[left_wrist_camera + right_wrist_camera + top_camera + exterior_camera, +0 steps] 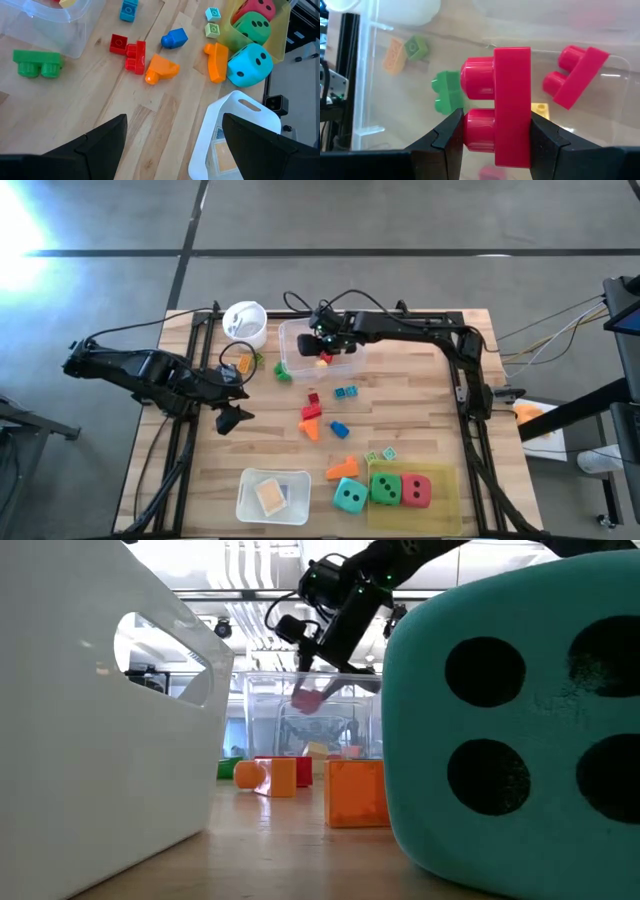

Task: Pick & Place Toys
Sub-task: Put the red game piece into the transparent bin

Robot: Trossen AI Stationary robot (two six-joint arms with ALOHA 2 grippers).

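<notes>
Right gripper (495,132): fingers narrowed onto a red two-stud block (500,105), one finger on each side; it hangs over the clear tub (300,340) at the table's far side.
Held block: flat slab upright in the wrist view, long axis vertical there, studs pointing sideways toward one finger.
In tub: second red block (575,75) lying tilted; a yellow piece (540,108) mostly hidden behind the held block.
Left gripper (172,135): fingers wide apart, holding nothing, above bare wood beside the white tray (235,130).
Unclear: low view largely blocked by the teal die (520,720).
</notes>
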